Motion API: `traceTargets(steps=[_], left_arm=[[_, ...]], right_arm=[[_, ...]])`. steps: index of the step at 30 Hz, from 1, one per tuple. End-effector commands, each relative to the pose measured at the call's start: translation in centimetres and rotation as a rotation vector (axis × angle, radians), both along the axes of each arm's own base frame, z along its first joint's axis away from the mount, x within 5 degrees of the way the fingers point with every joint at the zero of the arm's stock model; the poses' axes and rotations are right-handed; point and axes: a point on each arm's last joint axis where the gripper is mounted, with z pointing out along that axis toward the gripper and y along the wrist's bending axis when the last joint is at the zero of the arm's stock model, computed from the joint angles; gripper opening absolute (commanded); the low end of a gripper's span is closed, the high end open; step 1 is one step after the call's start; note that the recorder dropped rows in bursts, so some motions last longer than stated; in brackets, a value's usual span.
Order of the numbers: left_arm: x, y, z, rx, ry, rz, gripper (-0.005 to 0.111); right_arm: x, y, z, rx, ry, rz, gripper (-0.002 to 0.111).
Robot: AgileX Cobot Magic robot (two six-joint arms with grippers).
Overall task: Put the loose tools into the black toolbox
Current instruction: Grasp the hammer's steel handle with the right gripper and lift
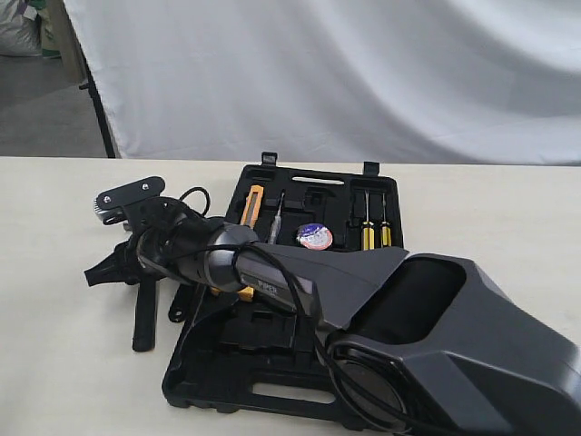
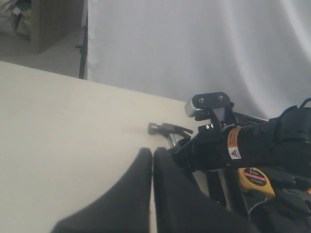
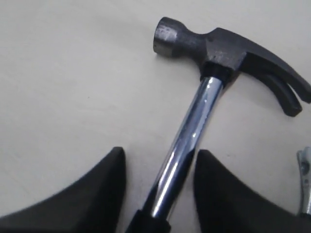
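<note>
The claw hammer [image 3: 228, 48] lies on the pale table, steel head away from the wrist and chrome shaft [image 3: 187, 141] running between the fingers of my right gripper [image 3: 158, 165]. That gripper is open, astride the shaft without touching it. In the exterior view the right gripper [image 1: 111, 266] has reached across to the left of the black toolbox [image 1: 272, 392], and the hammer's black handle [image 1: 145, 318] sticks out below it. My left gripper [image 2: 151, 167] is shut on nothing, short of the hammer head [image 2: 167, 129]. A small round roll [image 1: 314, 237] lies in the toolbox's far half. The wrench is hidden.
The open toolbox holds a yellow knife [image 1: 255, 205] and two yellow-handled screwdrivers [image 1: 374, 232]. A yellow tape measure [image 2: 256, 178] sits under the right arm [image 1: 272, 268]. A steel tip [image 3: 304, 182] shows beside the hammer. Bare table [image 1: 54, 272] extends left; a white backdrop [image 1: 345, 73] hangs behind.
</note>
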Motion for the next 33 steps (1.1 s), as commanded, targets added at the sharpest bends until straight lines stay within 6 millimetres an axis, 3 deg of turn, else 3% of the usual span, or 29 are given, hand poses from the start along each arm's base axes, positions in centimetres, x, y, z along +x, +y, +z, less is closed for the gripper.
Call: traceTargets(steps=[1, 4, 9, 18, 25, 30, 33], left_arm=[[-0.1, 0.1, 0.2, 0.002, -0.013, 0.026, 0.001], [-0.1, 0.1, 0.2, 0.002, -0.013, 0.026, 0.001], [-0.1, 0.1, 0.2, 0.002, -0.013, 0.026, 0.001], [-0.1, 0.1, 0.2, 0.002, -0.013, 0.026, 0.001], [-0.1, 0.1, 0.2, 0.002, -0.013, 0.026, 0.001], [-0.1, 0.1, 0.2, 0.002, -0.013, 0.026, 0.001], [-0.1, 0.1, 0.2, 0.002, -0.013, 0.026, 0.001]], right_arm=[[-0.1, -0.5, -0.8, -0.057, 0.031, -0.026, 0.013], [-0.1, -0.5, -0.8, -0.055, 0.033, -0.027, 0.0], [-0.9, -0.1, 0.0, -0.064, 0.037, -0.025, 0.0], [-4.0, 2.0, 2.1, -0.039, 0.052, 0.01, 0.0], [-5.0, 1.1, 6.4, -0.183, 0.107, -0.063, 0.0], [-7.8, 0.6, 8.1, -0.354, 0.234, 0.239, 0.0], [-9.0, 0.2, 8.4, -0.399, 0.332, 0.33, 0.0]])
